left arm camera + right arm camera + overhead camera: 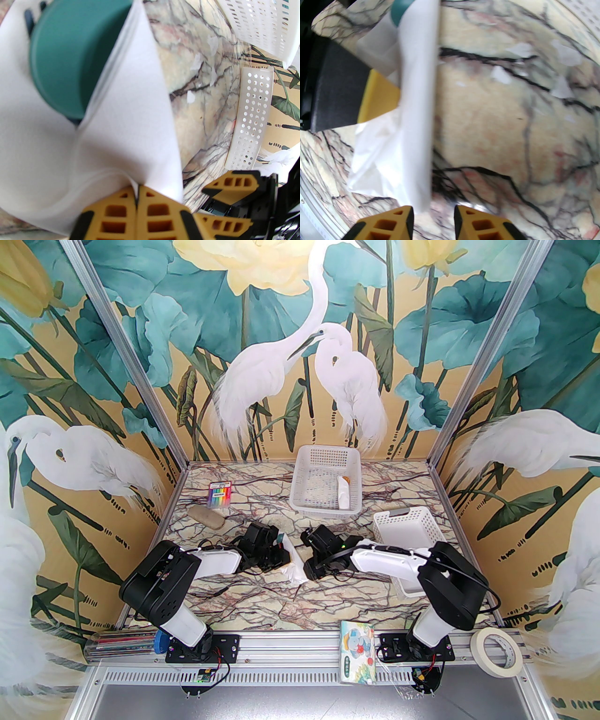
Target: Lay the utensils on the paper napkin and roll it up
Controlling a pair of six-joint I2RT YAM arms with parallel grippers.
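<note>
1. Left gripper (pixel 137 196) clamped on the paper napkin (pixel 131 121) edge at lower centre; spoon (pixel 65 56) tucked in the fold (fork hidden).
2. Right gripper (pixel 433 211) jaws apart beside the roll end, holding nothing.
3. Roll tight and slow along the bench (pixel 511 140); thin paper probably tears.
</note>
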